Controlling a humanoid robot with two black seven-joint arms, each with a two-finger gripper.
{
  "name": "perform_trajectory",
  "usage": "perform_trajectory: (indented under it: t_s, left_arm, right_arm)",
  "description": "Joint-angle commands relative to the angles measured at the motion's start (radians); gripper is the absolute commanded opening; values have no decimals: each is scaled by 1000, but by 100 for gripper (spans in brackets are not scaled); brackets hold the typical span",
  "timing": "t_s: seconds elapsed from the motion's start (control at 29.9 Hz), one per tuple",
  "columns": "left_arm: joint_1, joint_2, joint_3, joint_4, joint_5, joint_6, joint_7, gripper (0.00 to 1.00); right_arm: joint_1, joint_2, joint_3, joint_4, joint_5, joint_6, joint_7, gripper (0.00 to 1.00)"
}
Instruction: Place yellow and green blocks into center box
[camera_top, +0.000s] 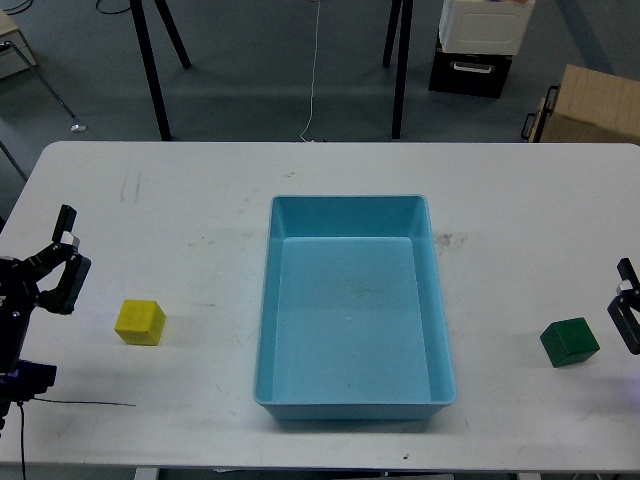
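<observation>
The yellow block (139, 322) lies on the white tabletop (180, 200), to the left of the blue tray (352, 400) and well apart from it. The green block (570, 342) lies on the same tabletop at the right side, also apart from the tray and a little turned. The tray stands in the middle of the tabletop, with its long side going away from the robot, and there is no block inside it.

The left gripper (62, 262) is near the left edge, just left of the yellow block and not touching it; its jaws are released and hold nothing. The right gripper (628, 315) shows only partly at the right edge, just beside the green block; its jaws are released and hold nothing.
</observation>
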Motion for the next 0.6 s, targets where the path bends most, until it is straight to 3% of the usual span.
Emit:
perform_trajectory:
  t_s: [0.0,0.17,0.33,0.47,0.57]
  left_arm:
    - [-1,-1,-1,0,1,0,1,100]
    - [-4,5,8,0,7,0,15,100]
    - [-22,5,7,0,7,0,13,100]
    - [-30,-2,10,0,7,0,15,100]
    - [-44,-7,27,0,7,0,13,100]
  right_arm:
    - [-1,-1,-2,0,-1,-1,-4,100]
    - [47,-70,-11,0,-19,-46,-10,100]
    - [171,-409,-67,-18,-62,-100,-14,100]
    - [335,-671,-161,-57,-103,-124,-69,100]
    - [588,-826,-369,-112,-209,-126,-96,100]
